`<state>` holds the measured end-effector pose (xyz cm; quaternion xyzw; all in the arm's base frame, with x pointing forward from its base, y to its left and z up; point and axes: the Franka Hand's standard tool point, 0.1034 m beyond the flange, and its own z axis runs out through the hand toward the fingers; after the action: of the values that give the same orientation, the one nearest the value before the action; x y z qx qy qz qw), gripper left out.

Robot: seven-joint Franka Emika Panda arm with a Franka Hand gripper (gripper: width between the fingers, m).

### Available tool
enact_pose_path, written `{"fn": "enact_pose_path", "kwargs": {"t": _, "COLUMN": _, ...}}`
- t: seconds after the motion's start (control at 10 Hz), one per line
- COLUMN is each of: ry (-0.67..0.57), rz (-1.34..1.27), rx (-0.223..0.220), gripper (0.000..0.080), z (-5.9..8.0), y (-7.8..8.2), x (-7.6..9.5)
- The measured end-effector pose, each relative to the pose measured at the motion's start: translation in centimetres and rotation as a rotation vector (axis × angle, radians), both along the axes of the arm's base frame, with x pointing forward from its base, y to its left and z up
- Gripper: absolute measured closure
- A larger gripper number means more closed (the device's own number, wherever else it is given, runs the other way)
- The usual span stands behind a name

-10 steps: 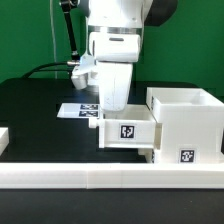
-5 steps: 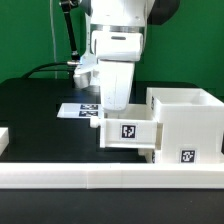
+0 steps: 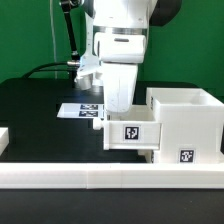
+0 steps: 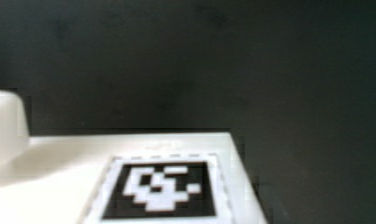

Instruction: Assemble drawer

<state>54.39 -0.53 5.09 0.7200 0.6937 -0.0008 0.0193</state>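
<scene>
You are looking, nearest the camera in the exterior view, at the long low white border wall (image 3: 110,180) running across the front of the black tabletop (image 3: 35,110), with a small white piece (image 3: 4,138) at the exterior view's left edge. Just behind that wall, the drawer's small tray (image 3: 131,134) is sliding toward the exterior view's right, edging closer to the tall boxy housing (image 3: 186,122) than it stood half a second ago; its tagged face is now nearly meeting the housing's front corner. Judging from that shift, the tray is being fed into its opening, and the insertion is only partly along. The pincer (image 3: 120,108) is reaching down into or just behind the tray, its fingers hidden by the tray wall, so you cannot tell whether it is clenched on the tray or merely pushing it. The wrist view is showing only a blurred white surface with a tag (image 4: 162,186) against dark ground. Farther back, the marker board (image 3: 82,110) is lying flat, well clear of the sliding path. The housing's near edge is the thing most likely to be catching the tray if it is going in skewed
</scene>
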Motion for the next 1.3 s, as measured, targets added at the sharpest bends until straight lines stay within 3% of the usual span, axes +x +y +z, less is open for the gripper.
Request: {"fn": "enact_pose_path", "kwargs": {"t": 1.3, "ry": 0.001, "rz": -0.012, "rx": 0.004, "gripper": 0.0758, "z": -0.6, "y": 0.2, "x": -0.79}}
